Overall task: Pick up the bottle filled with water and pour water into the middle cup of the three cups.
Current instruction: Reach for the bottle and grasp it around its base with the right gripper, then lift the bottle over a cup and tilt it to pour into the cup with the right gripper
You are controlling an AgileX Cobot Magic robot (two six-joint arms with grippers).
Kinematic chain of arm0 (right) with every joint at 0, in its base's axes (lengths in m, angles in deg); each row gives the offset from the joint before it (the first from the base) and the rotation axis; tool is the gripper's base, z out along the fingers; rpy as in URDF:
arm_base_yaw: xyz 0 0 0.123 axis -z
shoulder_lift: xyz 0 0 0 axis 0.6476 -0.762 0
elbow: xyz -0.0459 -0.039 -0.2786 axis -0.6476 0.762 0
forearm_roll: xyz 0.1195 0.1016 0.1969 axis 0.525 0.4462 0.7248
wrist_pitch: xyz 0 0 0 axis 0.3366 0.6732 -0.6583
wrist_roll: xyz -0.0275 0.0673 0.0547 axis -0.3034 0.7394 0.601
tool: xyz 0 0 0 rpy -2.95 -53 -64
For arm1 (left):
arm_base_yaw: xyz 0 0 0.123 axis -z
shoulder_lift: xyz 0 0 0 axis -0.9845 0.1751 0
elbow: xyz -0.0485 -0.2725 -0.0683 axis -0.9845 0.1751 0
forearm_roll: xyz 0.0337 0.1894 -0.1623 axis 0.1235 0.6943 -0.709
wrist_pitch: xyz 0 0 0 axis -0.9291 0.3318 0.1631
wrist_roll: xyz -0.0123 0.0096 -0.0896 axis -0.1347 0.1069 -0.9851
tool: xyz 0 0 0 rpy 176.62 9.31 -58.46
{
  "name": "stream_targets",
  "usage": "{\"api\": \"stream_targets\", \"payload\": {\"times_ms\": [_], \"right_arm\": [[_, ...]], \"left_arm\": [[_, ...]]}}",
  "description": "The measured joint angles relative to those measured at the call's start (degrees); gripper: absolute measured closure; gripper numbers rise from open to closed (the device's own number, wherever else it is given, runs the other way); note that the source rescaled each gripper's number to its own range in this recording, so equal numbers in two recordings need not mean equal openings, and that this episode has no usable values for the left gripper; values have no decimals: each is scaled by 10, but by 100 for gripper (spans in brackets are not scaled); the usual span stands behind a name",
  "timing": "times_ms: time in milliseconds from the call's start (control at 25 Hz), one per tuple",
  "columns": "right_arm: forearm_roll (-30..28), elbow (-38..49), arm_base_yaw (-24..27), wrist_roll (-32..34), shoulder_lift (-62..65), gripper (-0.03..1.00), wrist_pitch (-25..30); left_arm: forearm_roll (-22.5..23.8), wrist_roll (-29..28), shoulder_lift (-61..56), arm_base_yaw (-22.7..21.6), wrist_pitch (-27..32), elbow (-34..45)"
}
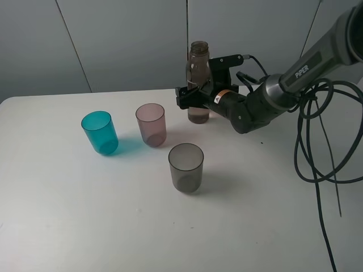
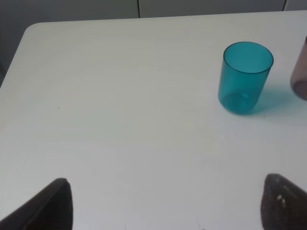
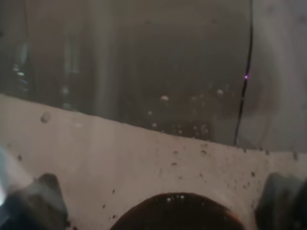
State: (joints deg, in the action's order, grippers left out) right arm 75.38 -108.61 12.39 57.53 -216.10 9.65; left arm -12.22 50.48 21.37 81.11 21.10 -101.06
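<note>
The bottle [image 1: 198, 85], tall, smoky-brown and uncapped, stands upright at the back of the table [image 1: 68, 215]. My right gripper [image 1: 195, 97] is open with one jaw on each side of the bottle's lower half. In the right wrist view the bottle [image 3: 153, 72] fills the frame, with water and bubbles visible inside, and the gripper [image 3: 163, 206] has its fingertips at the two lower corners. The three cups stand in front: a teal one [image 1: 100, 133], the pinkish middle cup [image 1: 151, 124] and a smoky-grey one [image 1: 186, 167]. My left gripper [image 2: 168, 206] hangs open over bare table.
From the left wrist the teal cup [image 2: 244, 79] shows, with the pinkish cup [image 2: 301, 72] at the frame's edge. Black cables [image 1: 317, 141] hang off the right arm over the table's right side. A grey wall stands close behind the bottle.
</note>
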Motion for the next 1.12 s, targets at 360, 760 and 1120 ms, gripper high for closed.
{"api": "stream_targets", "payload": {"times_ms": [360, 760, 1120], "right_arm": [[11, -3, 0, 0, 0, 93, 5], [-4, -3, 0, -37, 2, 95, 11], [20, -4, -22, -266, 31, 97, 34]], "left_arm": [[0, 0, 0, 0, 0, 0], [0, 0, 0, 0, 0, 0], [0, 0, 0, 0, 0, 0]]}}
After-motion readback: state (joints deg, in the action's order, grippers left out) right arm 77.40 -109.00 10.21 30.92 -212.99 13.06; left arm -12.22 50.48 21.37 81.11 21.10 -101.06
